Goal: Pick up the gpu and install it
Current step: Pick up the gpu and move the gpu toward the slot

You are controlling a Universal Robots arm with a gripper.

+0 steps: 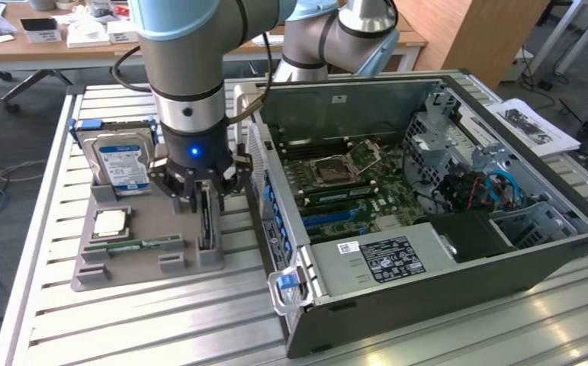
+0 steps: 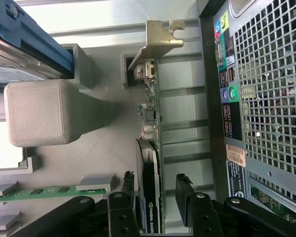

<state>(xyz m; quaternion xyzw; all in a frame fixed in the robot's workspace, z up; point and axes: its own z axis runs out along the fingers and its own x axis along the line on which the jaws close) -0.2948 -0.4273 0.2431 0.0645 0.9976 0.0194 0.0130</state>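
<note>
Standing on its long edge in a slot of the grey holder [image 1: 141, 263] on the desk [image 1: 120, 328], the gpu [image 2: 150, 148] ran parallel to the computer case [image 1: 457, 252], silvery bracket toward the hard drive [image 1: 120, 160]; we saw its dark board between the released fingers [image 2: 186, 192], a gap showing on one side.

A: Bright, even light?
B: Yes. Glare streaks the table [image 1: 558, 314] at the exterior view's near right; soft shadow falls on the tray [image 1: 162, 217].
A: Wrist view?
B: A blown-out white patch beside the grey block [image 2: 37, 111].
</note>
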